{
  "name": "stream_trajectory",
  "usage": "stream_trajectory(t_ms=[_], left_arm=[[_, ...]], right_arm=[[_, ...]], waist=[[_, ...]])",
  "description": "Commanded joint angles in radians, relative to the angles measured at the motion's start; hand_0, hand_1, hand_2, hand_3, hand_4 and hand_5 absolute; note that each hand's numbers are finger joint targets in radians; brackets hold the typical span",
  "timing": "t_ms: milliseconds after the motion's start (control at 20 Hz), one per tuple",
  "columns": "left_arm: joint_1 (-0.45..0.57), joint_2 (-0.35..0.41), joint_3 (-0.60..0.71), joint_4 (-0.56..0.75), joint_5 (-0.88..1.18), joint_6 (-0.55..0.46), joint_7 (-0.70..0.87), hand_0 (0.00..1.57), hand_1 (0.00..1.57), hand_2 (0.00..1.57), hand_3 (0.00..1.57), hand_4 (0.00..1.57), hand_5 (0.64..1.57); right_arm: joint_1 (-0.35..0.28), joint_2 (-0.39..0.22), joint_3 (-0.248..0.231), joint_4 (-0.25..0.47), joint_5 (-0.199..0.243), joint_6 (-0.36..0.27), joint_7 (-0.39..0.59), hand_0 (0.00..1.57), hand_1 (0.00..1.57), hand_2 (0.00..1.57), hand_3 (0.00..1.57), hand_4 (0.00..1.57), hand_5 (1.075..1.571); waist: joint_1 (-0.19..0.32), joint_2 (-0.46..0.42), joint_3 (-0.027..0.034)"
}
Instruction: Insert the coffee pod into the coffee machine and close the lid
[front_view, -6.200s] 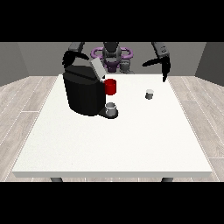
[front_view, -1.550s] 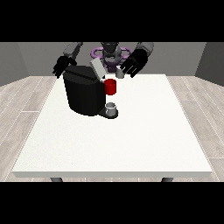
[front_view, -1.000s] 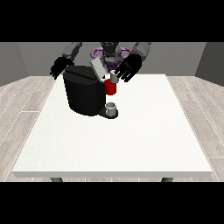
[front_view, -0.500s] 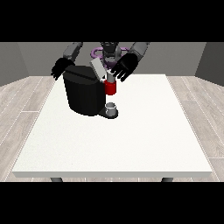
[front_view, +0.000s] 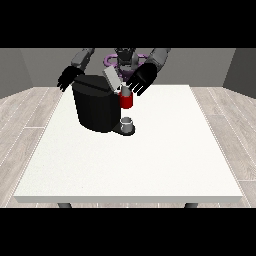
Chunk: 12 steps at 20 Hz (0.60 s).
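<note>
No text, label, brand, number or sign can be read on anything here.

**Non-task items in view**

Counter (front_view: 150, 165): large, white, rectangular top; two dark legs show under its near edge. Floor (front_view: 25, 115): pale grey wood-look planks around the counter. Wall (front_view: 30, 65): plain grey, behind the scene.

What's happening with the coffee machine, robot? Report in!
Hand at the view's right open, fingers spread, just above the red top part of the coffee machine. Lid up. Hand at the view's left open, behind the machine. Pod visible in the red part.
</note>
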Motion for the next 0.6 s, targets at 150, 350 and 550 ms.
stream_trajectory(t_ms=[150,350,550], left_arm=[[0.015,-0.024,-0.017,0.002,-0.017,-0.004,-0.006,1.22,1.22,1.27,1.2,0.49,1.571],[0.023,-0.048,-0.009,0.018,-0.018,0.016,0.014,1.22,1.22,1.27,1.17,0.48,1.571],[-0.008,0.017,0.022,0.034,-0.005,-0.007,-0.038,1.21,1.21,1.24,1.12,0.46,1.571]], right_arm=[[0.042,0.031,0.024,0.019,0.023,-0.021,-0.035,0.0,0.0,0.0,0.0,0.42,1.571],[-0.034,-0.017,-0.018,-0.01,-0.019,0.006,0.033,0.0,0.0,0.0,0.0,0.43,1.571],[-0.052,0.006,0.01,-0.043,0.01,-0.033,0.057,0.0,0.0,0.0,0.0,0.37,1.571]], waist=[[0.02,-0.006,0.0001],[0.008,-0.001,0.0],[-0.012,0.052,-0.0004]])
